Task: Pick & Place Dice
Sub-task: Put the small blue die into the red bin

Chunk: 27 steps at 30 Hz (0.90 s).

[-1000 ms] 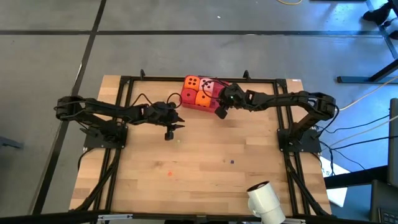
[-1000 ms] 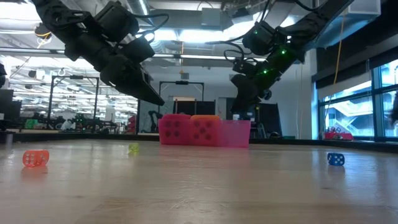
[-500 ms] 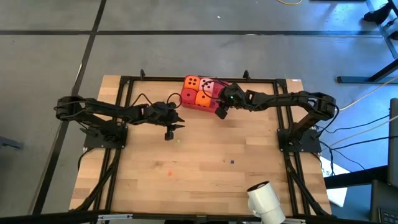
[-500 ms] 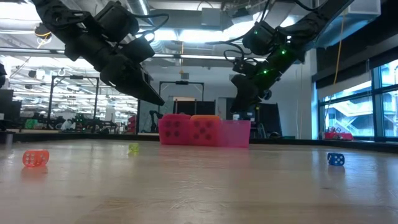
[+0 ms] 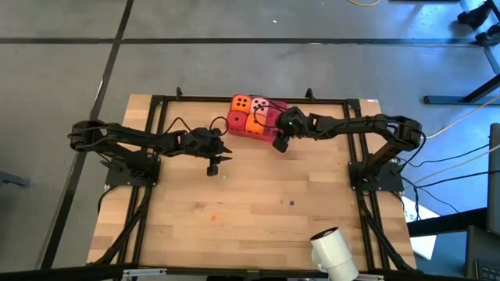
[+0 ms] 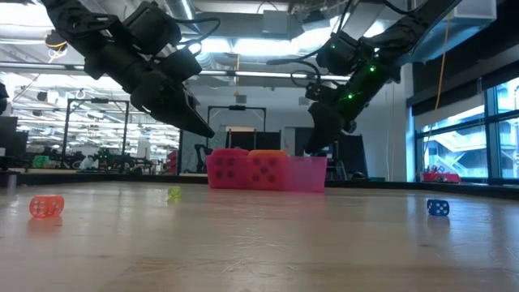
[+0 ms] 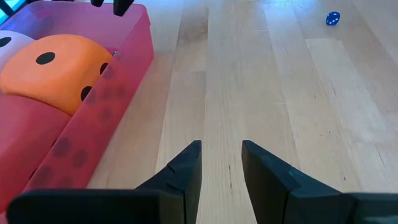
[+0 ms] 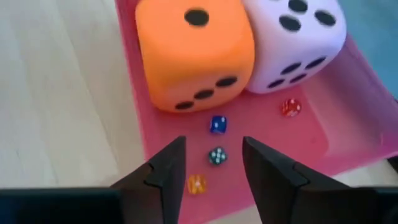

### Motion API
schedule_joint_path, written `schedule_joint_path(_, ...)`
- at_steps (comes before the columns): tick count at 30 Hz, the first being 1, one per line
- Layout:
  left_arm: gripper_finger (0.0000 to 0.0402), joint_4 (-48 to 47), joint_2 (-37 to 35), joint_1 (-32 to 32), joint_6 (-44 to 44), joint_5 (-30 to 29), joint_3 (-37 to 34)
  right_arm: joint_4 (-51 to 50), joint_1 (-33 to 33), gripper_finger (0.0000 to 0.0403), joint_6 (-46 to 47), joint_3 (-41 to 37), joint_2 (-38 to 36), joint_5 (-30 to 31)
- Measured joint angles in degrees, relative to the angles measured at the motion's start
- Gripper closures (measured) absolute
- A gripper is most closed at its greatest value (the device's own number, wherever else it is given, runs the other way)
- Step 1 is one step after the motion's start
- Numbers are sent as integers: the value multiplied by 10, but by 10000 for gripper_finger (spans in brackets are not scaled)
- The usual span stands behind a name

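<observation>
Fingers of the right gripper [image 8: 210, 163] are standing a little apart and gripping nothing, hanging over the near end of the pink tray [image 8: 348, 118]. Right under them four tiny dice are lying on the tray floor: a yellow-orange one [image 8: 196, 184], a dark green one [image 8: 217, 155], a blue one [image 8: 217, 124] and a red one [image 8: 290, 107]. Just past these, two big soft dice are sitting side by side and touching: an orange die [image 8: 194, 51] showing one pip on top and three on its near face, and a pale pink die [image 8: 295, 31] with dark pips.

From above, the tray is holding four big dice packed into a two-by-two block at the far middle of the table [image 5: 258, 195]: a second orange die [image 5: 242, 103] and the pale pink one in the far row, a red die [image 5: 237, 122] and the first orange one in the near row.

Over on the left, the left gripper [image 7: 221, 163] is hovering above bare wood beside the tray, its fingers a narrow gap apart and holding nothing.

Three more tiny dice are lying loose on the table: a red one [image 6: 46, 206], a yellow-green one [image 6: 174, 194] and a blue one [image 6: 438, 208]. A white cylinder [image 5: 333, 251], possibly a camera, is sitting at the table's near edge.
</observation>
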Motion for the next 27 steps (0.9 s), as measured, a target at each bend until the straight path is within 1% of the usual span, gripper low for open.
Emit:
schedule_joint_path(4, 292, 0, 0, 0, 0, 0, 0, 1, 0, 250, 8, 0, 0, 23)
schedule_joint_path(10, 292, 0, 0, 0, 0, 0, 0, 7, 16, 250, 7, 0, -3, -30)
schedule_joint_path(13, 292, 0, 0, 0, 0, 0, 0, 6, 35, 250, 20, 1, -11, -30)
schedule_joint_path(18, 292, 0, 0, 0, 0, 0, 0, -39, 75, 250, 34, 30, -29, -31)
schedule_joint_path(20, 292, 0, 0, 0, 1, 0, 0, -44, 94, 250, 35, 39, -32, -64)
schedule_joint_path(24, 292, 0, 0, 0, 0, 0, 0, -52, 139, 250, 35, 42, -31, -180)
schedule_joint_path(25, 292, 0, 0, 0, 0, 0, 0, -59, 152, 250, 35, 42, -31, -198)
schedule_joint_path(27, 292, 0, 0, 0, 0, 0, 0, -87, 181, 250, 36, 41, -31, -215)
